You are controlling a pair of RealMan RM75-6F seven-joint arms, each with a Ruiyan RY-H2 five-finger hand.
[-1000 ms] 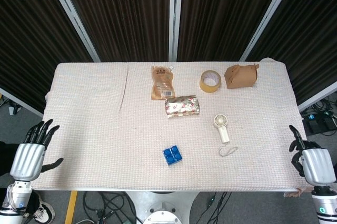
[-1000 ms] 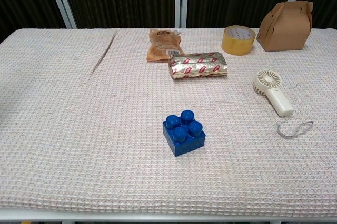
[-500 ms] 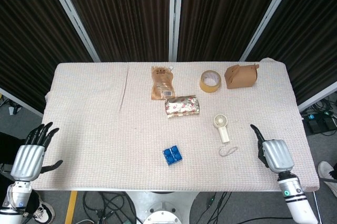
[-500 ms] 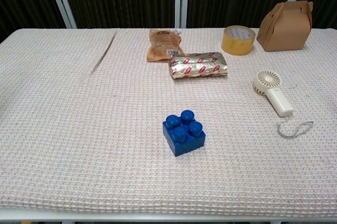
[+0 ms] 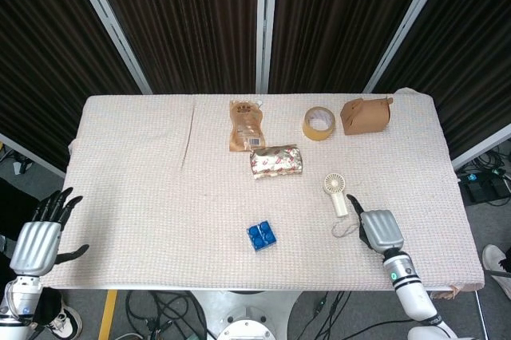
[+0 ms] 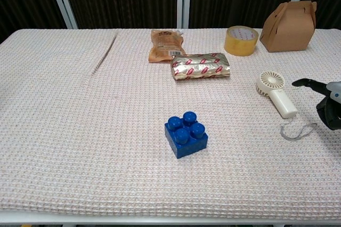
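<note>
Both views are evenly and brightly lit from above by diffuse light. The tablecloth (image 5: 160,188) renders pale with its waffle weave resolved across the whole surface. Shadows are short and soft: a faint one lies beneath the blue brick (image 6: 186,134), another beside the cardboard box (image 6: 288,27). The dark curtains (image 5: 184,21) behind the table are near-black but still show their vertical pleats. The foil packet (image 6: 201,66) carries small specular highlights. Focus is sharp in both views, with no motion blur. The head view shows slight wide-angle convergence in the curtain rails.
</note>
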